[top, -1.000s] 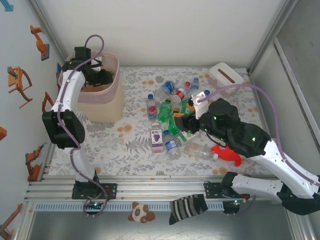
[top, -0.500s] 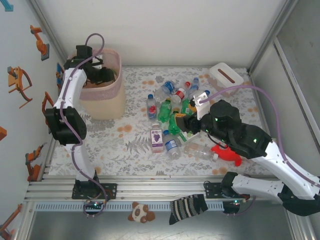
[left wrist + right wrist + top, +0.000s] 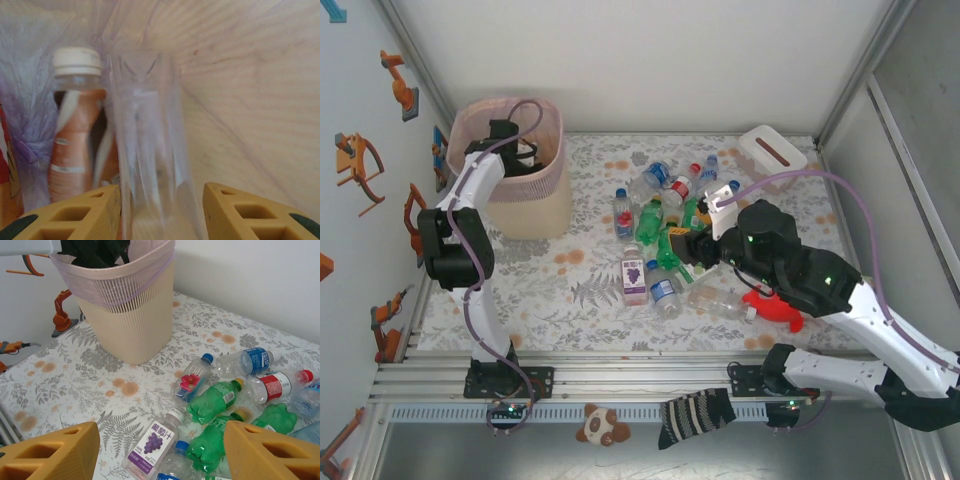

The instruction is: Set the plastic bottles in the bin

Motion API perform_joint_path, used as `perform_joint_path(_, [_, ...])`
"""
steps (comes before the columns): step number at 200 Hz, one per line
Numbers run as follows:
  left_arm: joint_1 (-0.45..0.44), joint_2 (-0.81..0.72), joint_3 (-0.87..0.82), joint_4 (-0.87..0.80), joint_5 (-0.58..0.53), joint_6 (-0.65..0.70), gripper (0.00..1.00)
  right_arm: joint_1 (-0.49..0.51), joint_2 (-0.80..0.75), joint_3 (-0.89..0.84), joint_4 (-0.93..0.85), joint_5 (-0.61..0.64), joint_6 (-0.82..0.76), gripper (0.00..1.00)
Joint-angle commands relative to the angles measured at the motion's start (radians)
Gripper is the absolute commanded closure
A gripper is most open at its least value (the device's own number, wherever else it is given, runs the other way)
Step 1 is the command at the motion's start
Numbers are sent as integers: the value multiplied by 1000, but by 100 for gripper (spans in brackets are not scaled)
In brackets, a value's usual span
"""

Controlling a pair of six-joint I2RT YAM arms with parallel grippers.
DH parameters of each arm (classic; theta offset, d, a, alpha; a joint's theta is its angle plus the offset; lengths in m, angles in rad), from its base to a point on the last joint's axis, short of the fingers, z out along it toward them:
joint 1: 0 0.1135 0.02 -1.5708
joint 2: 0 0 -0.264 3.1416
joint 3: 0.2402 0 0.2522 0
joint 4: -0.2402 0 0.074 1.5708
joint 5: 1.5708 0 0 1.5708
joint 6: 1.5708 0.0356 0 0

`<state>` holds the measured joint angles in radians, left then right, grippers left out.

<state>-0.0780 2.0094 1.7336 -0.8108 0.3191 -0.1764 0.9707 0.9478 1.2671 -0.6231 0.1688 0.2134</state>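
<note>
a: left claw (image 3: pixel 161 189), state?
b: down inside the bin (image 3: pixel 538 205). fingers apart, with a clear bottle (image 3: pixel 150 135) upright between them. cannot tell whether gripped or already loose, too blurred. beside it a brownish bottle (image 3: pixel 75 145) with a white cap, standing against the pink liner.
a: right claw (image 3: pixel 161 426)?
b: open and empty, hanging above the plastic bottles (image 3: pixel 665 215) heaped mid-bench (image 3: pixel 570 290).
a: bin versus heap?
b: well apart. bin at far left on the left arm's side, heap centre-right, just in front of the right arm. so right arm nearer for the coming pick, left arm nearer for the drop.
a: likely target?
b: guessing the grape-label bottle (image 3: pixel 152 442). lying flat almost straight below the right claw, a little toward the left side of the wrist view. long axis diagonal there, cap up and to the right, base toward the camera. set at a slant to the line between the fingers, so probably a wrist turn needed before closing across the body.
a: anything crowding it?
b: green bottles (image 3: pixel 215 402) just beside it on the right, plus a blue-capped clear one near its base. red toy figure (image 3: pixel 775 305) at the heap's near edge, not for the bin.
a: progress?
b: early, judging by the many bottles left on the bench.
</note>
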Motion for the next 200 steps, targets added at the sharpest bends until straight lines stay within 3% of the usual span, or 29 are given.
perform_joint_path(1, [-3, 20, -28, 40, -18, -13, 49, 7, -1, 5, 18, -5, 12, 34])
perform_joint_path(86, [-3, -85, -7, 52, -16, -32, 23, 14, -5, 6, 13, 6, 14, 34])
perform_joint_path(200, [-3, -268, 122, -29, -63, -34, 20, 14, -3, 8, 14, 8, 9, 34])
